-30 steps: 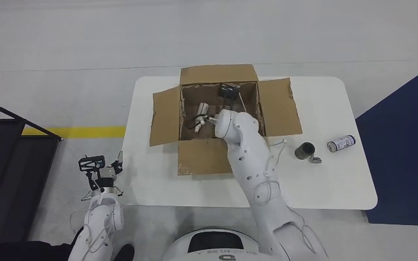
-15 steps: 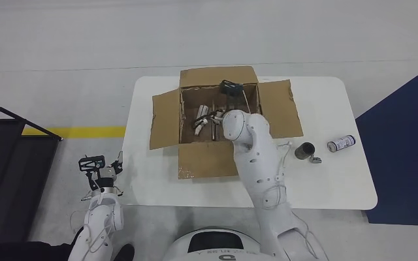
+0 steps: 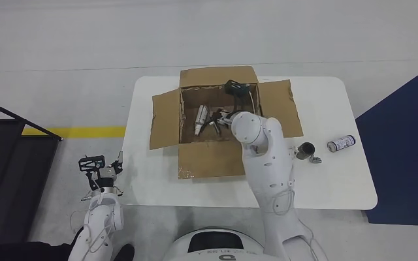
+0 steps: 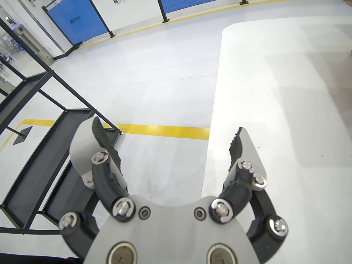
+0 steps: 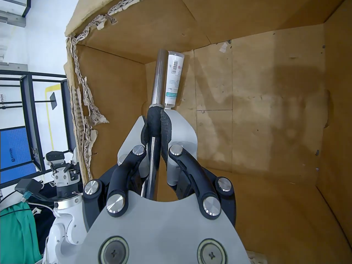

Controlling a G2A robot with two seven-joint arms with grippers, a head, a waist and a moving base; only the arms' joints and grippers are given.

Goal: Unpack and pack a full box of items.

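Cardboard box walls enclose right pincer clamping steel rod

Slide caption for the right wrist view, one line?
Right gripper shut on a metal rod inside the cardboard box, a white tube beside the rod.

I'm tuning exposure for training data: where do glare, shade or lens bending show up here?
Right wrist view: a pale streak of glare runs along the rod. Left wrist view: the table edge bows from wide-angle bending, and there are soft reflections on its top. Top view: even light, with the inside of the box shaded.
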